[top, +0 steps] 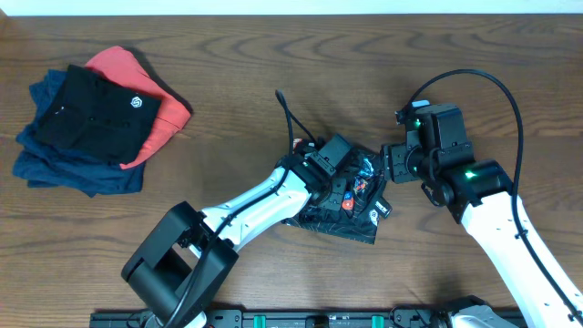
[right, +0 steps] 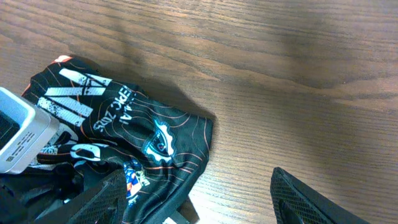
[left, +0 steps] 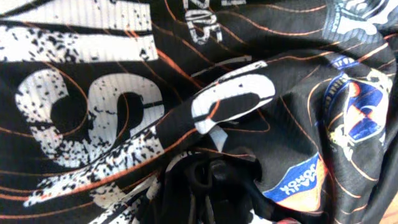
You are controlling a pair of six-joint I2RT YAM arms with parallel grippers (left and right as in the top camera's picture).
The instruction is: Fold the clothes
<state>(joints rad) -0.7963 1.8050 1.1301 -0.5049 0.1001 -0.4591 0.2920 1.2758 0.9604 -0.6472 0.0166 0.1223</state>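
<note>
Closely bunched shirt (top: 357, 219) touches left end effector (left: 211, 179); right end effector (right: 198, 186) beside.

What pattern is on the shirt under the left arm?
Black shirt with thin orange lines and white lettering; clearest in left wrist view.

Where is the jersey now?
Overhead view: the jersey lies crumpled on the table, right of centre, beneath the left gripper, the right gripper beside it.
</note>
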